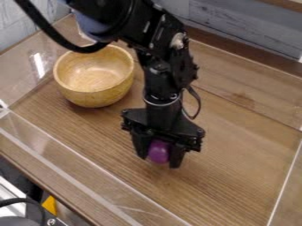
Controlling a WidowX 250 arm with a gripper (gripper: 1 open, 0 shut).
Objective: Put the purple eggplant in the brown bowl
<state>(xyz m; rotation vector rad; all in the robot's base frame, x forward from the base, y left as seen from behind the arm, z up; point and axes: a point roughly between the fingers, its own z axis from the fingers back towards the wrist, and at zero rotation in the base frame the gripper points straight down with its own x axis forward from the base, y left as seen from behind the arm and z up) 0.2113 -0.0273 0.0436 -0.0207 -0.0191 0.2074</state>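
The purple eggplant [158,153] shows as a small glossy purple lump between the black fingers of my gripper [161,154], which points straight down and is shut on it, just above the wooden table at the centre of the view. Only the eggplant's lower part shows; the rest is hidden by the fingers. The brown bowl [94,76] stands up and to the left of the gripper, round, light wood, with nothing inside it. The black arm reaches down from the top of the frame, passing close beside the bowl's right rim.
A clear plastic wall [71,181] runs along the front and left edges of the wooden table [242,141]. A grey plank wall [236,22] closes the back. Bare wood lies to the right and in front of the gripper.
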